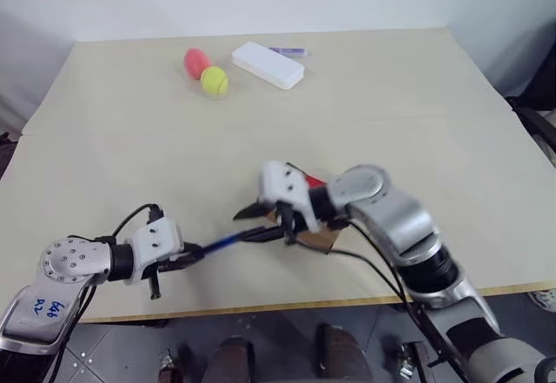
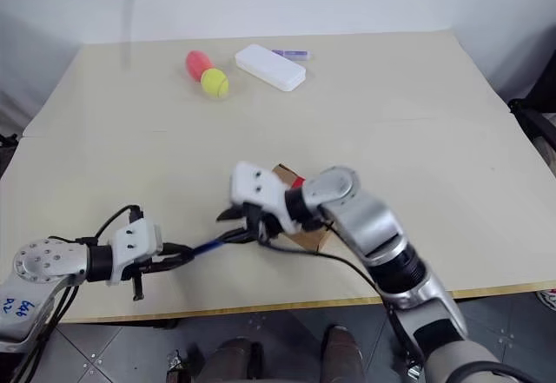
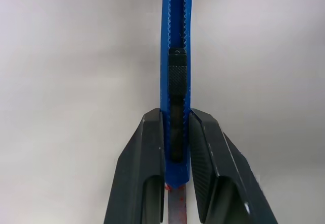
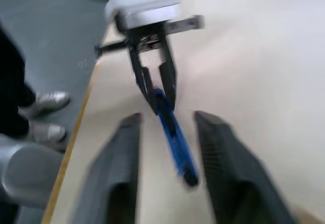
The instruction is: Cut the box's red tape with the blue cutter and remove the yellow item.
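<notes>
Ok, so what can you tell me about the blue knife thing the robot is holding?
The blue cutter is a slim, plastic-looking stick with ridged edges and a black ribbed slider running down its middle. The left end effector is shut on one end of it, a black finger pressing each side. It is held above the table, pointing toward the box. The right end effector stands open around its far end.

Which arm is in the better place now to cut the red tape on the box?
Left. The left gripper is shut on the blue cutter, which points toward the box. The right gripper is open around the cutter, not gripping.
</notes>
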{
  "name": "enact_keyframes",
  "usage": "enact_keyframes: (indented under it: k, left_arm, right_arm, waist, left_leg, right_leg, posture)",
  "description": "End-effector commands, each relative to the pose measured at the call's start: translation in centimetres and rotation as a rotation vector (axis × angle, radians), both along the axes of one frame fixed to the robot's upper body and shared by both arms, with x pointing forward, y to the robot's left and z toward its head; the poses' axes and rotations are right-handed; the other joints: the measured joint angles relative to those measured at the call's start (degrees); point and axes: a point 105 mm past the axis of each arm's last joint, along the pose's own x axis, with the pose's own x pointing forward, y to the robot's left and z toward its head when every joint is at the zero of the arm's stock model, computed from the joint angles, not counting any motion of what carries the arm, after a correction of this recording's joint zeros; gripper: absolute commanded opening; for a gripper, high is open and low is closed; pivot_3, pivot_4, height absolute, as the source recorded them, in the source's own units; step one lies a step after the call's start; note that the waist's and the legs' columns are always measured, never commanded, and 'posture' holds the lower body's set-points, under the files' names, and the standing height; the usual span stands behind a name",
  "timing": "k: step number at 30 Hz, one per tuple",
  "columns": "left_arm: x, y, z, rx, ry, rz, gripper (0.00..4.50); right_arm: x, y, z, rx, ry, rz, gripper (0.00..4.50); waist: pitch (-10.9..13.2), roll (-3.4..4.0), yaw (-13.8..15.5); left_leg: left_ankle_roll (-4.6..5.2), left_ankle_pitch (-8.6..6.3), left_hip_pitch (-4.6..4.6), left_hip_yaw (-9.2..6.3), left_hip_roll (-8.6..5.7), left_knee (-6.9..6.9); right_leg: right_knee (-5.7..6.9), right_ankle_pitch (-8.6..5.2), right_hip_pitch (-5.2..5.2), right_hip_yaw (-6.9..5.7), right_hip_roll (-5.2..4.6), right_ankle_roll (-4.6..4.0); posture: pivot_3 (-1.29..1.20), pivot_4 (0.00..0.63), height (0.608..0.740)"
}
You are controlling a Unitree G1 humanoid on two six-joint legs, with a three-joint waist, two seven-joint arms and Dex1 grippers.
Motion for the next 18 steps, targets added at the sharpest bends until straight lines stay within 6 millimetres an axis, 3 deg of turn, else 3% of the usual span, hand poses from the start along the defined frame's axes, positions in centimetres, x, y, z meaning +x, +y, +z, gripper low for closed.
enact_keyframes:
  k: [1, 4, 5, 8, 11, 18]
  left_arm:
    - [1.8, 0.4, 2.8, -0.05, -0.184, 0.05, 0.37]
    - [3.1, 0.2, 5.3, -0.144, -0.315, 0.084, 0.37]
    - [3.4, -0.1, 6.1, -0.172, -0.356, 0.08, 0.37]
    - [3.8, -1.3, 7.7, -0.222, -0.465, 0.036, 0.37]
    - [4.7, -2.1, 7.2, -0.177, -0.507, 0.002, 0.37]
    - [6.2, -5.1, 7.0, -0.225, -0.564, -0.07, 0.37]
  right_arm:
    - [0.5, -0.9, 2.3, 0.032, 0.021, -0.048, 3.27]
    - [1.7, -1.9, 3.6, 0.043, 0.041, -0.104, 4.34]
    - [2.2, -2.1, 4.1, 0.048, 0.054, -0.129, 4.46]
    - [4.1, -2.3, 5.6, 0.055, 0.069, -0.204, 4.46]
    - [6.4, -2.2, 6.0, 0.034, 0.099, -0.321, 4.46]
    - [7.1, -1.4, 6.8, 0.054, 0.172, -0.274, 4.46]
  waist:
    - [0.0, -0.01, 0.0]
    - [0.0, -0.11, -0.3]
    - [0.0, -0.15, -0.4]
    - [0.0, -0.16, -0.9]
    - [0.0, -0.16, -1.4]
    - [0.0, -0.17, -1.5]
  left_leg:
    - [0.0, 0.0, 0.0, 0.0, 0.0, -0.01]
    - [0.01, -0.02, -0.02, 0.05, -0.01, -0.02]
    - [0.01, -0.02, -0.05, 0.04, -0.01, -0.02]
    - [0.01, -0.03, -0.06, 0.05, -0.01, -0.02]
    - [0.01, -0.03, -0.02, 0.1, -0.01, -0.03]
    - [0.0, -0.03, -0.06, 0.13, 0.0, -0.03]
  right_leg:
    - [0.0, 0.0, -0.02, 0.0, 0.0, 0.0]
    - [-0.01, 0.01, -0.04, -0.02, 0.0, 0.01]
    - [-0.01, 0.01, -0.06, -0.03, 0.0, 0.02]
    - [-0.02, 0.02, -0.07, -0.06, -0.01, 0.03]
    - [-0.01, 0.02, -0.07, -0.06, -0.01, 0.03]
    - [-0.03, 0.03, -0.09, -0.07, -0.01, 0.06]
  posture:
    - [0.0, 0.15, 0.74]
    - [0.0, 0.15, 0.74]
    - [0.0, 0.15, 0.74]
    - [0.0, 0.15, 0.74]
    - [0.0, 0.15, 0.74]
    - [0.0, 0.15, 0.74]
